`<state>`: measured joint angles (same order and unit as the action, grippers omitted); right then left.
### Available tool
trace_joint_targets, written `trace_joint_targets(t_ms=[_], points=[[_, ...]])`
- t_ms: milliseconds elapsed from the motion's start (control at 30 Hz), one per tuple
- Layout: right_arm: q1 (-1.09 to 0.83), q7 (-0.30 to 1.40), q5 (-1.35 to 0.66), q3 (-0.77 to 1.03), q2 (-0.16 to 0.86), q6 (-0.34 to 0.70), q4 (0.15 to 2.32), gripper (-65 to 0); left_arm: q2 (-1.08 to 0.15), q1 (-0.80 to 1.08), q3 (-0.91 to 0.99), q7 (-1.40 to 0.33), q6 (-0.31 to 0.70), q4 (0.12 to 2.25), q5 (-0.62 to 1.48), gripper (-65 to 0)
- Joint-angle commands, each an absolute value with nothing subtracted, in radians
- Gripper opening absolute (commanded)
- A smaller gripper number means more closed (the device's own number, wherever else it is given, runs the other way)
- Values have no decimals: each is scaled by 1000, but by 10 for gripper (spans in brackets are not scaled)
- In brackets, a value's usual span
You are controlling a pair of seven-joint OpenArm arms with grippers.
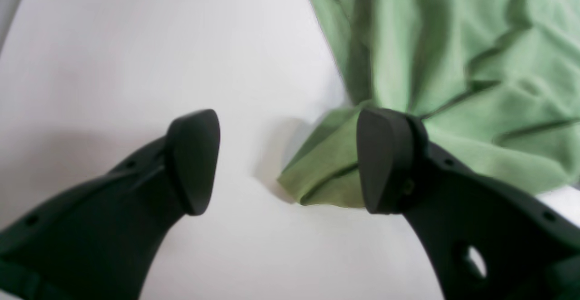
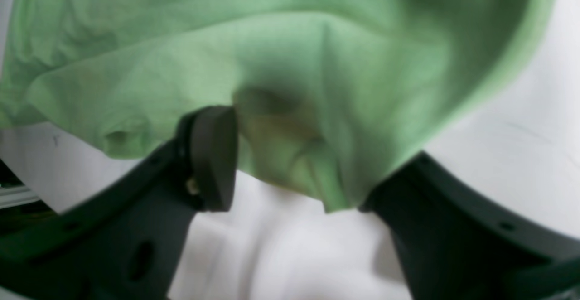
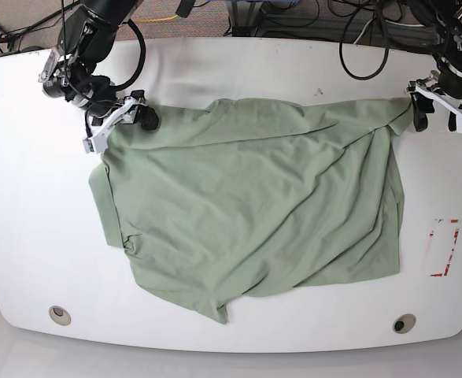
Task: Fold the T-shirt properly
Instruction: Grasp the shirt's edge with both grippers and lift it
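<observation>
The pale green T-shirt [image 3: 254, 205] lies spread and wrinkled on the white table [image 3: 26, 236], its lower hem crooked. In the base view my right gripper [image 3: 119, 120] is at the shirt's far-left corner. In the right wrist view that gripper [image 2: 299, 159] has its jaws apart with a bunch of the T-shirt [image 2: 290, 64] between them; cloth drapes over and hides one fingertip. My left gripper [image 3: 439, 110] stands at the far-right corner. In the left wrist view it [image 1: 290, 164] is open, and the T-shirt's folded corner [image 1: 326, 173] lies between the jaws against one finger [image 1: 385, 159].
A red-and-white marker [image 3: 443, 246] lies on the table to the right of the shirt. Two round fittings [image 3: 57, 315] [image 3: 404, 323] sit near the front edge. Cables [image 3: 356, 39] run along the far edge behind the arms.
</observation>
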<state>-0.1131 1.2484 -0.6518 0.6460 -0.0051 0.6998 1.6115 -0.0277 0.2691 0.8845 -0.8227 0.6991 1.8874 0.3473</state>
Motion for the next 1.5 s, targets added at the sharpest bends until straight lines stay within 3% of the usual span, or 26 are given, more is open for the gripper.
trace_joint_targets(t_ms=[0,433,500,667,733,933,1467], points=[[-104,1257,-636,619,-2,698,1618,-309,-48,237,848,-806,698,1840,329,-208],[-101,1253,-633,611,-5,698,1616,-323,-85,236,682,-805,698,1681,315,-210],[-99,1251,-625,611,-4,698,1616,-380,-88,234,677,-802,698,1641,315,-210],[-99,1251,-621,611,-2,698,1618,-650,-131,237,676,-806,698,1612,314,-222],[-99,1251,-621,610,-2,698,1618,-650,-143,237,676,-806,698,1609,311,-267],[-107,1257,-622,610,-2,698,1624,-650,-166,257,648,-802,698,1601,237,-650],[-292,1279,-630,615,-2,698,1920,-650,-107,429,832,-808,698,1911,228,-650]])
